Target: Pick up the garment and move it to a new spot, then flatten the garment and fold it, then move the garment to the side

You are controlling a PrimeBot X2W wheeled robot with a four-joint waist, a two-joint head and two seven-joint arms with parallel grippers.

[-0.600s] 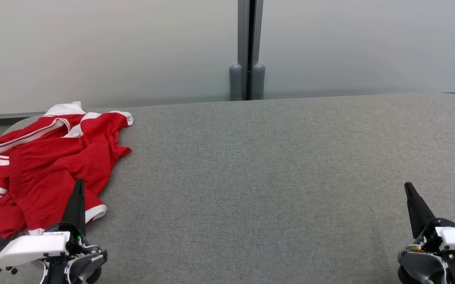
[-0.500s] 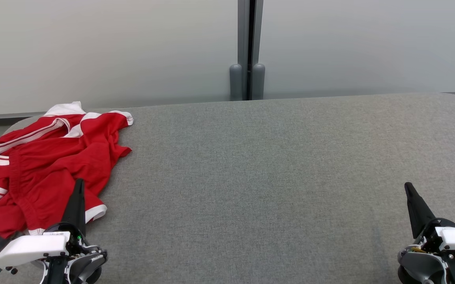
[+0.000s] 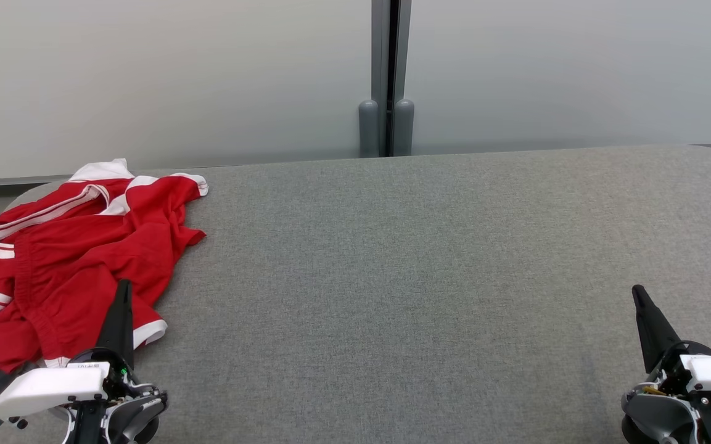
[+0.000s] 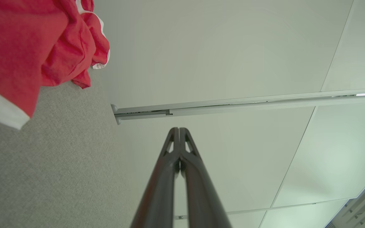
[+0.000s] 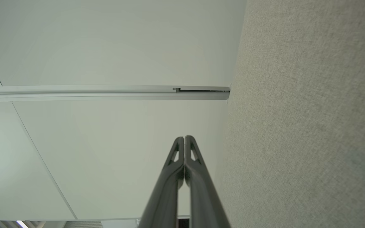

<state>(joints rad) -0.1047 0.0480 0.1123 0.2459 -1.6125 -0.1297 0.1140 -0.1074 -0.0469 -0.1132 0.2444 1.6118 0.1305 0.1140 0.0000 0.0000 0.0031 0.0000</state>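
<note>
- Red cloth with white trim: the garment [image 3: 78,259] lay crumpled in a heap at about nine o'clock of the head view. It sat on the left end of the grey padded table [image 3: 423,277], and part of it ran off the picture's left edge.
- It looked like thin sports-jersey fabric, so I judged it light, limp and not fragile. It would sag from any hold, and trailing folds could drag on the rough table cover.
- The likeliest place to take hold seemed to be the white-banded hem at about five o'clock of the heap, the edge nearest the left fingertips. A doubled band gives more to pinch than a single layer. Grabbing a raised ridge in the middle risked taking several layers at once.
- The left gripper [image 3: 123,290] stood at seven o'clock of the head view, its two dark fingers pressed together on nothing. Its tips overlapped the garment's near edge there, but I could not tell whether they touched it. In the left wrist view the cloth sat at ten o'clock, off to one side of the fingers and not between them.
- The right gripper [image 3: 639,295], at four o'clock, was likewise closed and empty, well apart from the garment over bare table.
- Against the earlier frames nothing differed. The folds lay the same, both grippers kept their places, and the camera had not shifted.
- The pick-up had not begun, and the jaws would have to part first.
</note>
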